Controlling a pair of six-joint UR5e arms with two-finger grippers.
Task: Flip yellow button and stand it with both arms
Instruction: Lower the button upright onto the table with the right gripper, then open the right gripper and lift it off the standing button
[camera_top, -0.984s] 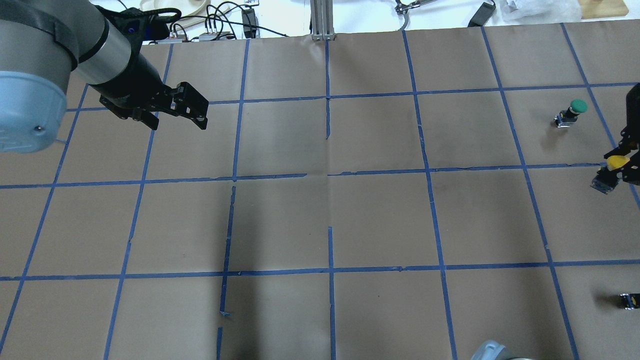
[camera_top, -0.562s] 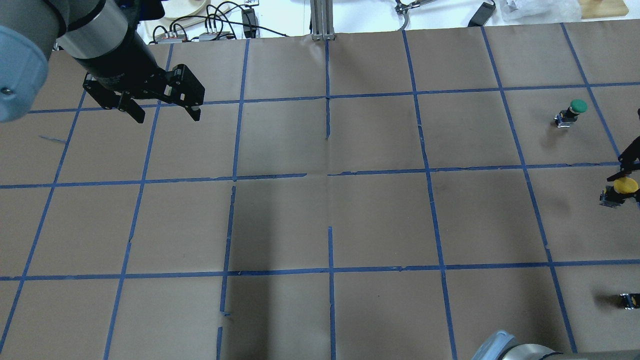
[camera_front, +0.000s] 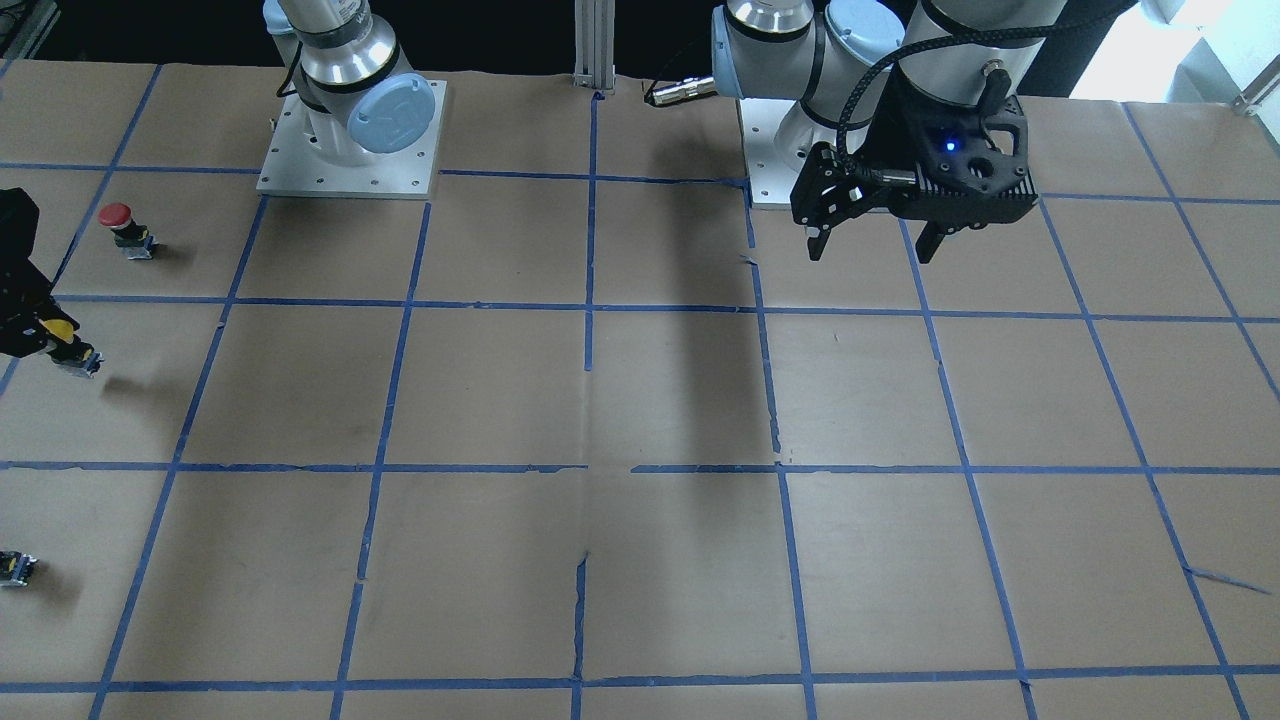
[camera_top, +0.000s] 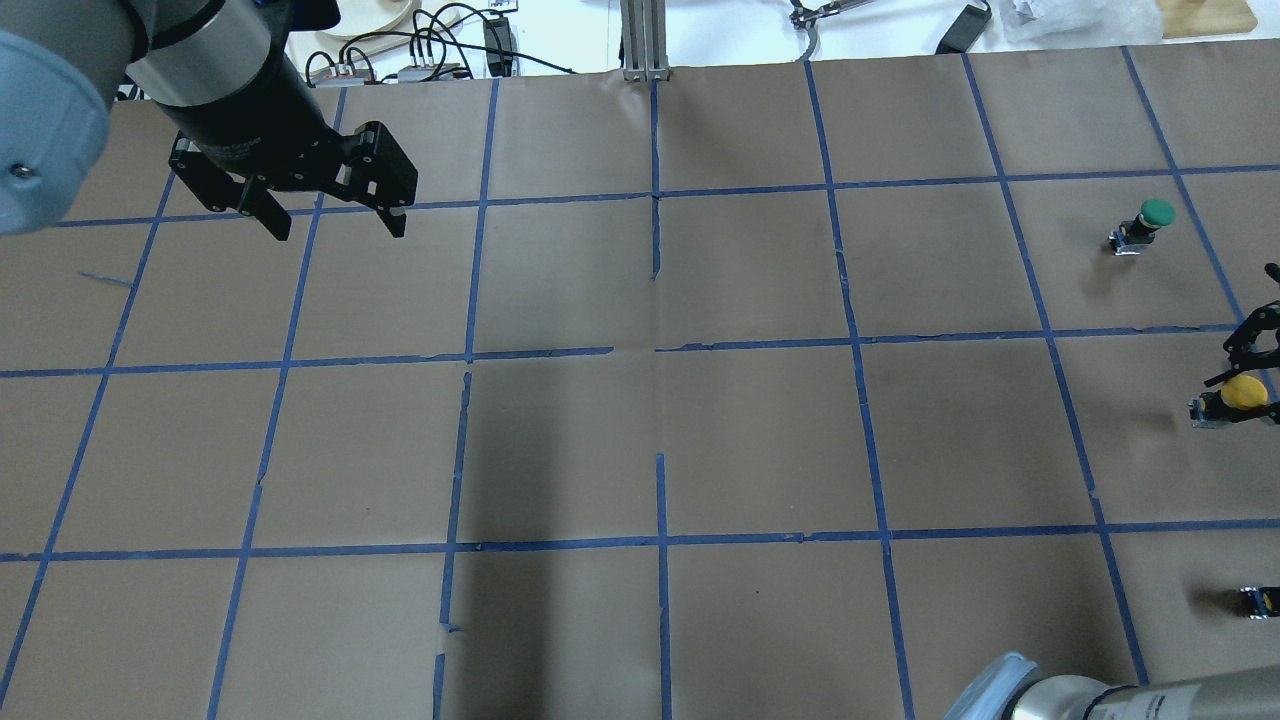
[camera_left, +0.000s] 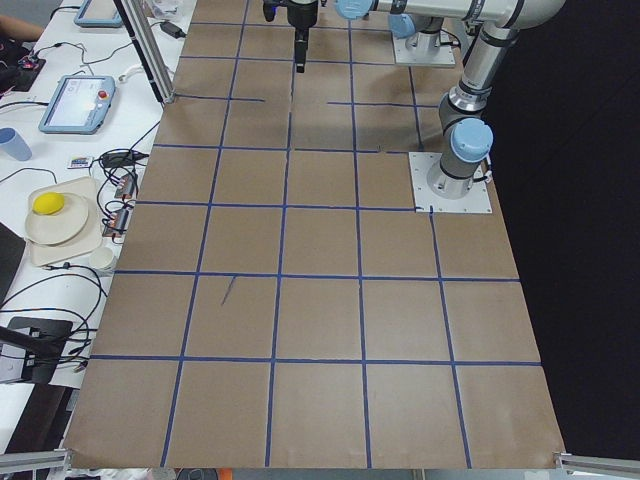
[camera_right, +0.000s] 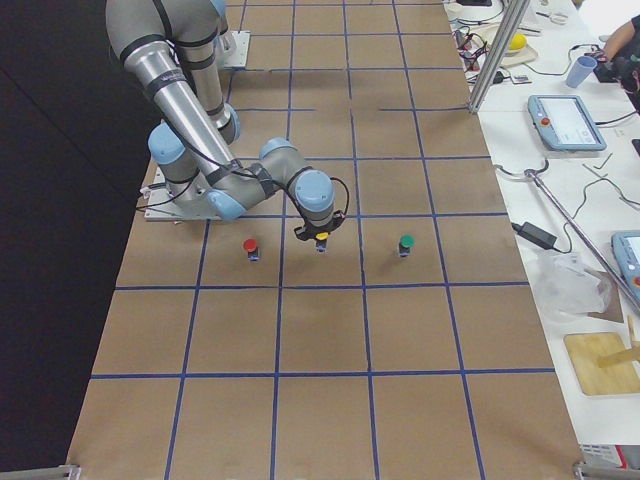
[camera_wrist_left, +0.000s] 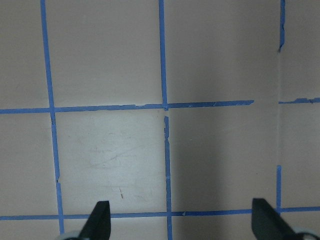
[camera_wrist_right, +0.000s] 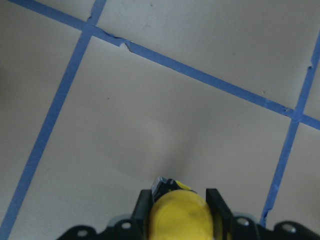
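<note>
The yellow button (camera_top: 1246, 391) is at the table's far right edge, yellow cap up and its black-and-grey body below. My right gripper (camera_top: 1238, 402) is shut on it. In the right wrist view the fingers (camera_wrist_right: 144, 210) flank the yellow cap (camera_wrist_right: 180, 215) low over the brown paper. The button also shows in the front-facing view (camera_front: 60, 330) and in the exterior right view (camera_right: 321, 238). My left gripper (camera_top: 335, 222) is open and empty, high over the far left squares, fingers pointing down. It also shows in the front-facing view (camera_front: 868, 248) and its own wrist view (camera_wrist_left: 181, 222).
A green-capped button (camera_top: 1150, 218) stands beyond the yellow one. A red-capped button (camera_front: 120, 222) stands on its robot side. Its small dark body shows near the right edge of the top view. Blue tape lines grid the brown paper.
My right gripper moved down with the yellow button. My left gripper shifted slightly left and turned its fingers downward.
</note>
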